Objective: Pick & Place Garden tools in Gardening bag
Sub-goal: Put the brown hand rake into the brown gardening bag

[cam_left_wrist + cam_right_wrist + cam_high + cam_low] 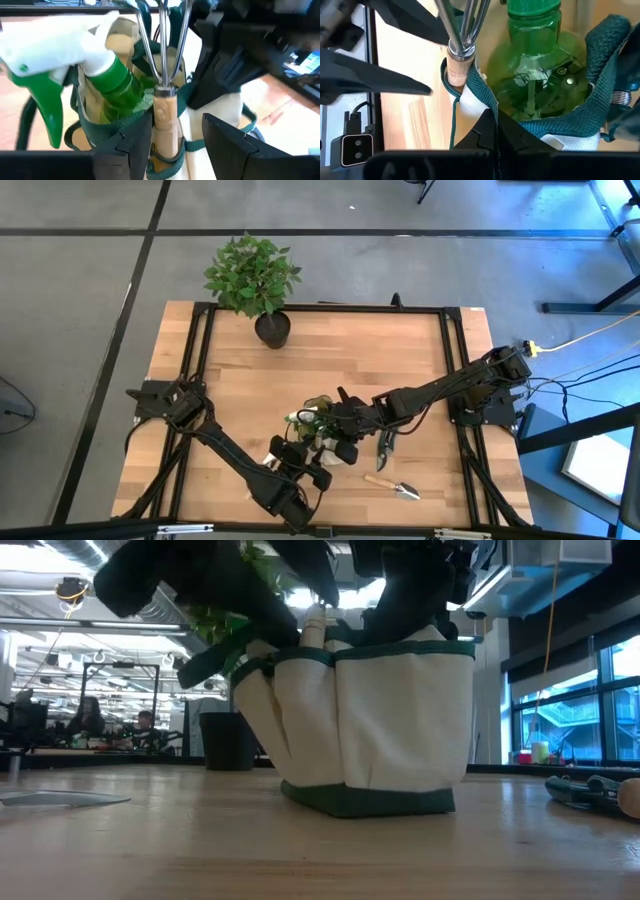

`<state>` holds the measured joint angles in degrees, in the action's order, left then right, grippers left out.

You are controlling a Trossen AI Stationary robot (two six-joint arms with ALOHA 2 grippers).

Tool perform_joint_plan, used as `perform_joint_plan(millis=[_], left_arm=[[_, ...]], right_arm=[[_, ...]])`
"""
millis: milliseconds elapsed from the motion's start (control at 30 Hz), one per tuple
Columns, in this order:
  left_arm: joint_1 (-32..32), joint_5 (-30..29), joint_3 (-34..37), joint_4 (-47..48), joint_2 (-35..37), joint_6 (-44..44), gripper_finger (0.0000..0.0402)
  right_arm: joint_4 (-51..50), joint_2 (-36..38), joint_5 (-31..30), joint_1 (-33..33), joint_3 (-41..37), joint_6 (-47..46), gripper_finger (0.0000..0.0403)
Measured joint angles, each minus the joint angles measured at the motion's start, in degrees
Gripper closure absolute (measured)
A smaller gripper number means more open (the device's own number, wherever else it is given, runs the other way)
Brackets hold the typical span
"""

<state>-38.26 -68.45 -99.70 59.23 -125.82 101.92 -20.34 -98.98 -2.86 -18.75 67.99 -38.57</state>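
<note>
Bagged in your gardening bag (380,720): spray bottle (107,85), fork (165,95). Left on desk (300,350): pruners (386,444), trowel (393,486). Left gripper (175,145) part-open around fork handle; right gripper (492,135) pinching bag rim.

Two matte black jointed arms, black cables trailing along links; each claw: flat angular dark fingers (235,145), no markings seen.

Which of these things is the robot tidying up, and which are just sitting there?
For the job:
- gardening bag
- spray bottle, already in the bag
- fork, in a side pocket
- pruners and trowel, lying on the table

Just lying about:
- potted plant
- yellow cable beside the table
</note>
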Motion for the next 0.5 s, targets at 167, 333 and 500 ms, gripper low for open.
perform_joint_plan(millis=[167, 333, 500], left_arm=[[0.1, -1.5, 0.0, 2.6, 0.5, 2.4, 0.022], [0.3, -2.5, 0.0, 5.2, 0.6, 5.5, 0.0201], [1.0, -3.9, 0.0, 5.8, 0.6, 6.8, 0.0192]], right_arm=[[-0.3, 0.0, -0.1, 0.0, 0.0, 0.0, 0.0401], [-0.3, 0.0, -0.1, 0.0, 0.0, 0.4, 0.0401], [-0.5, 0.0, -0.1, 0.0, 0.0, 0.4, 0.0401]])
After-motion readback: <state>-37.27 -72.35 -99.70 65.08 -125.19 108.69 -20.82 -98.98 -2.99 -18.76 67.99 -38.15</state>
